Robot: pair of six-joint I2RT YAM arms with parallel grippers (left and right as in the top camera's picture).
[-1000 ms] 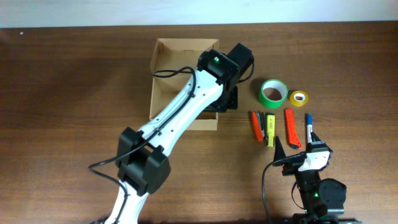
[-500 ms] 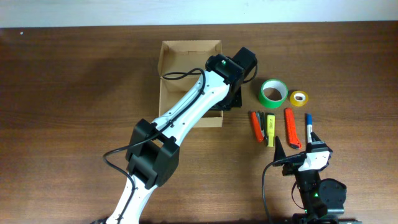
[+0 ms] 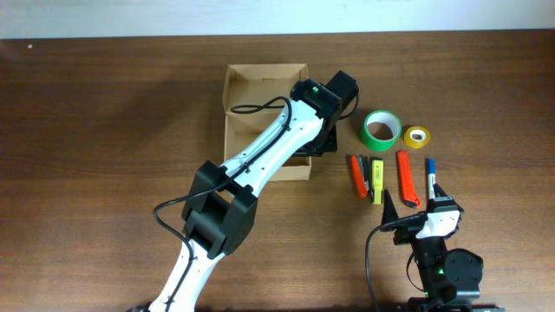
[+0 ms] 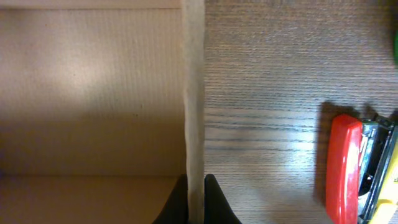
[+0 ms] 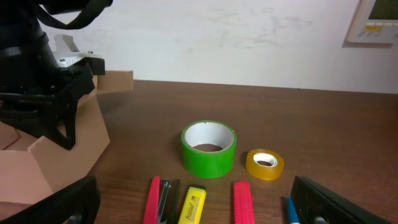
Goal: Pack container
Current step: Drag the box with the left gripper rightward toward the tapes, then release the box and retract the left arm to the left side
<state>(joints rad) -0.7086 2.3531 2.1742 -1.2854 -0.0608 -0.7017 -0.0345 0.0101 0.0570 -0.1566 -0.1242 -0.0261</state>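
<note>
Left wrist view: container [image 4: 93, 93] wall between fingers of left end effector [image 4: 196, 190].

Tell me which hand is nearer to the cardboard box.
Left. The left hand is pinched shut on a side wall of the box. The right hand sits open on the far side of the row of pens, well apart from it.

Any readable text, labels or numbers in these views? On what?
Nothing can be read.
yellow highlighter: dark print on the barrel, too blurred to read.
wall panel: markings too small to read.
cardboard box, green tape roll, yellow tape roll: no print visible.
</note>
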